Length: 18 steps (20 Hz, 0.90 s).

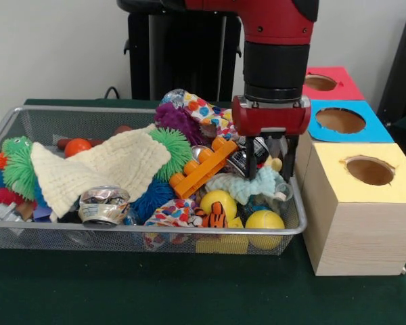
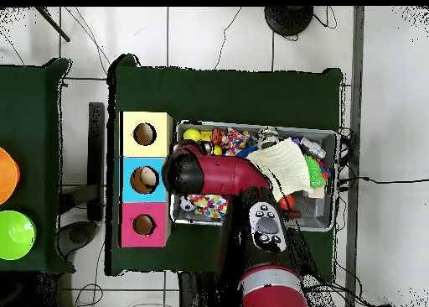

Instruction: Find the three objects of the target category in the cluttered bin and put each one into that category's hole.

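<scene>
Green cloth covers the bench, and on it we see a wire mesh bin heaped with toys, with a row of wooden boxes just beside its end.

We count three boxes, each with one round hole in its top: a yellow-topped box nearest the camera, a blue-topped box behind it and a red-topped box farthest back. In the overhead view the same three show as a column alongside the bin.

Clutter fills the bin. A cream knitted cloth lies spread over the middle, partly covering a green spiky ball, with a purple fuzzy toy behind it. An orange plastic block lies with its long axis slanting from the bin's middle up toward the arm. Near the front wall we see two yellow balls, a small tiger figure, a crumpled foil cup and a blue spiky ball. A light blue bow-shaped cloth sits beneath the arm, and a polka-dot fabric piece lies toward the back.

The end effector hangs down into the pile at the bin's box-side end, its dark fingers among the toys; they are spread wide. Which items belong to the target category we cannot tell.
</scene>
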Motion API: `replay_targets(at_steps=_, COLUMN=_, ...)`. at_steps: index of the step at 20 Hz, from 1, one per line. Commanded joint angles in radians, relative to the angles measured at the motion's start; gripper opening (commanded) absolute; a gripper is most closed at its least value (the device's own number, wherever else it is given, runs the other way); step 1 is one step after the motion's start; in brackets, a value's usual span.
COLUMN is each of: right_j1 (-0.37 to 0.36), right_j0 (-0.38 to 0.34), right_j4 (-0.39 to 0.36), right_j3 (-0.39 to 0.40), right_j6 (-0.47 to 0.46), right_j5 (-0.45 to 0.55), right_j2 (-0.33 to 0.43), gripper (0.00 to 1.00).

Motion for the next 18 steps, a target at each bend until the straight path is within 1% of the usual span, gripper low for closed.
replay_targets(at_steps=1, right_j1=0.051, right_j0=-0.02, right_j4=-0.066, right_j3=0.106, right_j6=0.086, right_j5=-0.048, right_j2=0.115, gripper=1.0)
replay_targets(at_steps=8, right_j1=0.072, right_j0=-0.026, right_j4=-0.074, right_j3=0.08, right_j6=0.086, right_j5=-0.049, right_j2=0.119, gripper=1.0)
replay_targets(at_steps=14, right_j1=0.07, right_j0=-0.016, right_j4=-0.083, right_j3=0.086, right_j6=0.109, right_j5=-0.069, right_j2=0.104, gripper=1.0)
replay_targets(at_steps=18, right_j1=0.072, right_j0=-0.045, right_j4=-0.094, right_j3=0.071, right_j6=0.08, right_j5=-0.05, right_j2=0.117, gripper=1.0)
